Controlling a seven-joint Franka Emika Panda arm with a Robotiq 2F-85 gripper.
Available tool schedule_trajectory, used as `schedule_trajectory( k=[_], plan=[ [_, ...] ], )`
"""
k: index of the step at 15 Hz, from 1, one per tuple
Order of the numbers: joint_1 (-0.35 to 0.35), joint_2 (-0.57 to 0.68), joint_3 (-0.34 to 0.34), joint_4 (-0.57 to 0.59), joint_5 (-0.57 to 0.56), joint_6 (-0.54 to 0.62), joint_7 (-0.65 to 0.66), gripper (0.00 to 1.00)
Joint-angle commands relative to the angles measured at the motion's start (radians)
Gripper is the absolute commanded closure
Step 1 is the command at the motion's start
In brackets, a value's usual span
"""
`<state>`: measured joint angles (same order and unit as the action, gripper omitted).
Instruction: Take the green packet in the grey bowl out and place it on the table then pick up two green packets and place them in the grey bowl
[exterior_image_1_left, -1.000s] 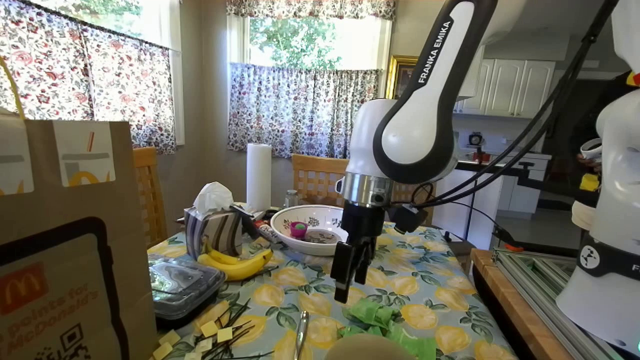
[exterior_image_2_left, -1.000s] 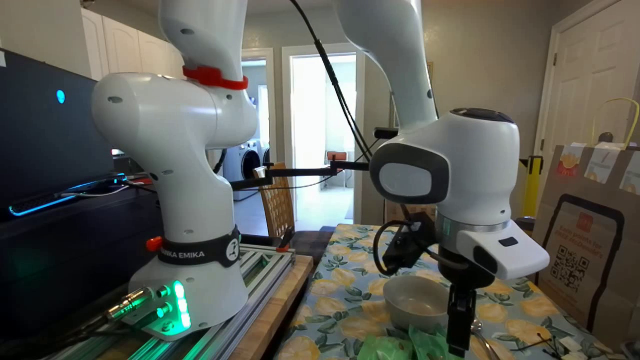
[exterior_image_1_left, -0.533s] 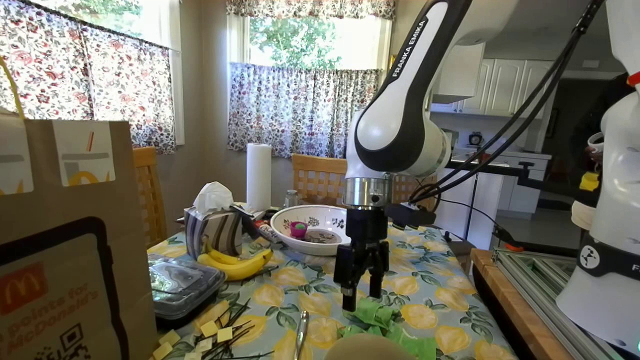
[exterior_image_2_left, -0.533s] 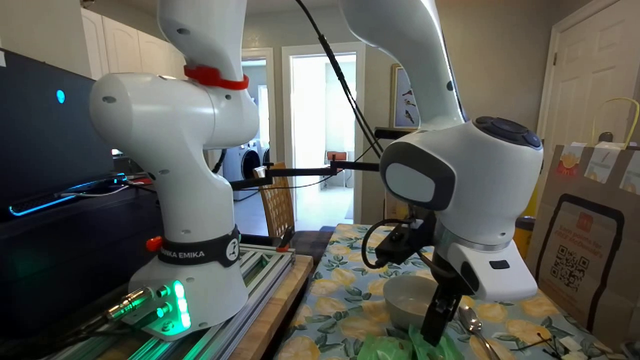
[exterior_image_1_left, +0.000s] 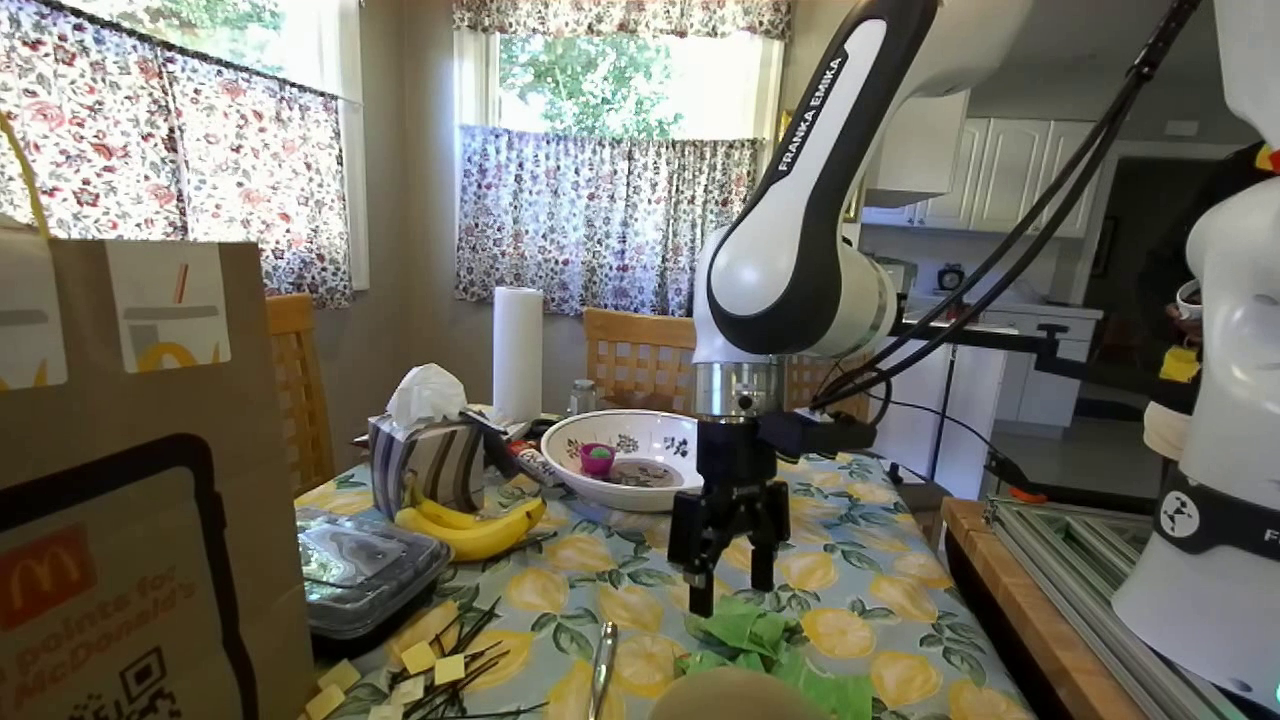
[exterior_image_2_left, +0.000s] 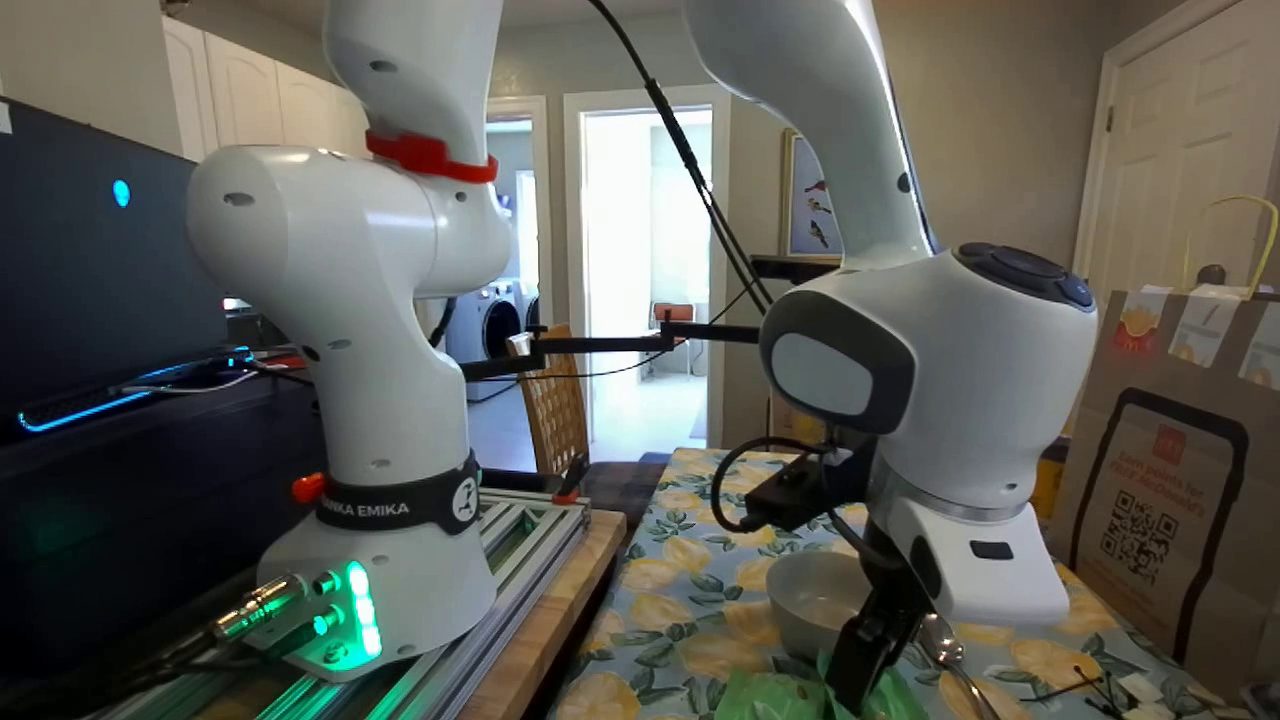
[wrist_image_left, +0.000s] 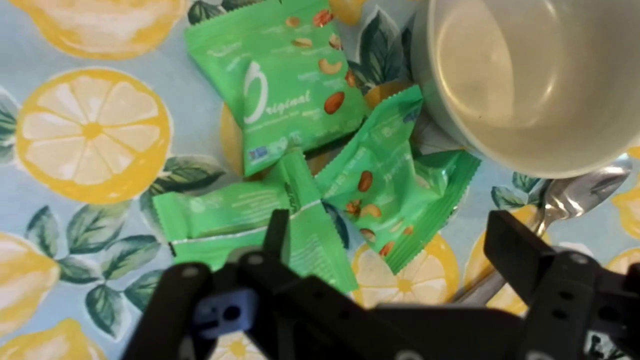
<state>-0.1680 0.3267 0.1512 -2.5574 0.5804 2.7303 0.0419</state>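
Three green packets lie together on the table in the wrist view: a flat one marked "Original" (wrist_image_left: 295, 80), a crumpled one (wrist_image_left: 385, 185) beside the bowl, and one on the left (wrist_image_left: 215, 215) partly hidden behind a finger. They also show as green packets (exterior_image_1_left: 745, 635) (exterior_image_2_left: 770, 695) in both exterior views. The grey bowl (wrist_image_left: 550, 130) stands at the upper right of the wrist view; its visible inside is empty. It also shows as the bowl (exterior_image_2_left: 812, 610) in an exterior view. My gripper (wrist_image_left: 395, 240) (exterior_image_1_left: 732, 595) is open and empty above the packets, the crumpled packet between its fingers in view.
A spoon (wrist_image_left: 570, 200) lies beside the bowl. A patterned large bowl (exterior_image_1_left: 640, 500), bananas (exterior_image_1_left: 480, 530), a tissue box (exterior_image_1_left: 430, 465), a black container (exterior_image_1_left: 370, 570), sticks with yellow tags (exterior_image_1_left: 450, 665) and a paper bag (exterior_image_1_left: 150, 480) also stand or lie on the table.
The gripper has turned and tilted, its fingertips swinging towards the packets. Both fingers now show spread apart in an exterior view. Packets and bowl have not moved.
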Motion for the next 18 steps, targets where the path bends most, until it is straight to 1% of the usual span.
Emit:
schedule_trajectory(
  k=[1,2,6,12,13,14,16,18],
  plan=[
    [0.057,0.047,-0.048,0.049,-0.018,-0.025,0.086,0.0],
    [0.061,0.053,-0.045,0.055,-0.005,-0.018,0.092,0.0],
    [0.093,0.099,-0.057,0.093,-0.023,0.001,0.123,0.0],
    [0.129,0.167,-0.065,0.141,-0.041,-0.006,0.159,0.0],
    [0.133,0.176,-0.065,0.148,-0.047,-0.009,0.166,0.03],
    [0.138,0.185,-0.067,0.155,-0.058,-0.013,0.174,0.27],
    [0.146,0.2,-0.068,0.164,-0.075,-0.016,0.187,0.3],
    [0.149,0.207,-0.068,0.169,-0.087,-0.017,0.197,0.47]
  ],
)
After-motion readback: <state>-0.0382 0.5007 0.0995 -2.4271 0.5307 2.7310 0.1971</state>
